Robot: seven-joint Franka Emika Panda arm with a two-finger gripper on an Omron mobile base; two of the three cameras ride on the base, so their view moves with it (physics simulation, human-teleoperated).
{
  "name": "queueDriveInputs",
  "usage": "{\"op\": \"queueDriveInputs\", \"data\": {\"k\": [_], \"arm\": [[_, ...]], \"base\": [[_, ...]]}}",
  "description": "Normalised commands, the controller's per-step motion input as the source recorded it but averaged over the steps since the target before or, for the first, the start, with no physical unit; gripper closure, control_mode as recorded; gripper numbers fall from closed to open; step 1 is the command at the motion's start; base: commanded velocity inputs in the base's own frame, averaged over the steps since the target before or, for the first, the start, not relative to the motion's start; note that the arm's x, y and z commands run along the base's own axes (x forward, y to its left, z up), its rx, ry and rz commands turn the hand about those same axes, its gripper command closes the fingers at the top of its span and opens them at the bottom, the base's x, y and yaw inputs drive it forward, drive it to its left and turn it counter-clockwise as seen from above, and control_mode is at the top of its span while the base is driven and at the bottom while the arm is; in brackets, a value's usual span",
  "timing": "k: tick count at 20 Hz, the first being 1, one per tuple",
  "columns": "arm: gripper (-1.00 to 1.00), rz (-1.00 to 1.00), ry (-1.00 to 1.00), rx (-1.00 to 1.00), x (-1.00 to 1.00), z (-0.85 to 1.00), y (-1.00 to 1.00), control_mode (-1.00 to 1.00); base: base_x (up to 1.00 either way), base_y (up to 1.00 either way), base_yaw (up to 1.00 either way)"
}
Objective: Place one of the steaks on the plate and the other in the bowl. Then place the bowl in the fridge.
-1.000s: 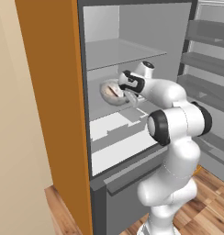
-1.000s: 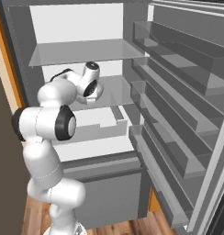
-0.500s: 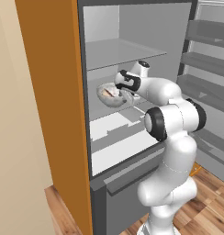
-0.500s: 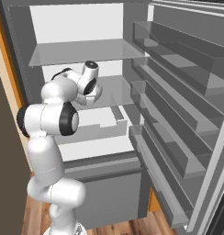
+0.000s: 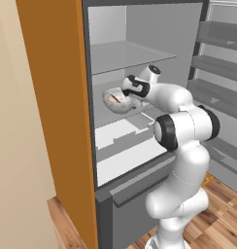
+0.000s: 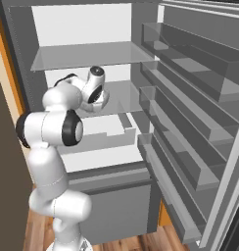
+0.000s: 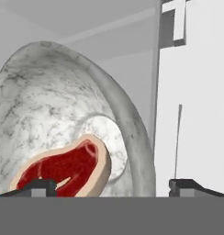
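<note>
The pale grey speckled bowl (image 5: 115,100) rests on a middle shelf inside the open fridge (image 5: 140,53). One steak (image 7: 68,167), red with a pale fat edge, lies in the bowl (image 7: 63,101). My gripper (image 7: 112,187) stands open at the bowl's near side, and the rim runs between its two fingertips (image 7: 38,187) without either one touching it. From the left base camera my gripper (image 5: 128,96) is just right of the bowl, reaching into the fridge. The plate is out of view.
A glass shelf (image 5: 130,54) spans the fridge above the bowl, and a white drawer (image 5: 125,141) sits below it. The open fridge door (image 6: 190,112) with several shelf bins stands at the right. An orange cabinet side (image 5: 57,112) borders the fridge on the left.
The jaws have gone from shut on the bowl's rim to wide open. The bowl moved slightly down and left onto the shelf and now rests there free.
</note>
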Motion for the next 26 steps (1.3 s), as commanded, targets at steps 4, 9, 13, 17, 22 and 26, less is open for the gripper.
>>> {"op": "queueDriveInputs", "data": {"k": [4,9,13,17,22,26], "arm": [[-1.00,0.00,-0.13,0.00,-0.47,0.16,-0.21,-1.00],[-1.00,0.00,-0.07,0.00,-0.88,0.42,-0.11,-1.00],[-1.00,0.00,0.00,0.00,-1.00,0.63,-0.17,-1.00],[-1.00,0.00,0.07,-0.07,-1.00,0.55,-0.23,-1.00],[-1.00,0.07,0.14,-0.17,-0.99,0.11,-0.44,-1.00],[-1.00,0.18,0.30,-0.23,-0.93,-0.09,-0.10,-1.00]], "base": [[0.00,0.00,0.00],[0.00,0.00,0.00],[0.00,0.00,0.00],[0.00,0.00,0.00],[0.00,0.00,0.00],[0.00,0.00,0.00]]}}
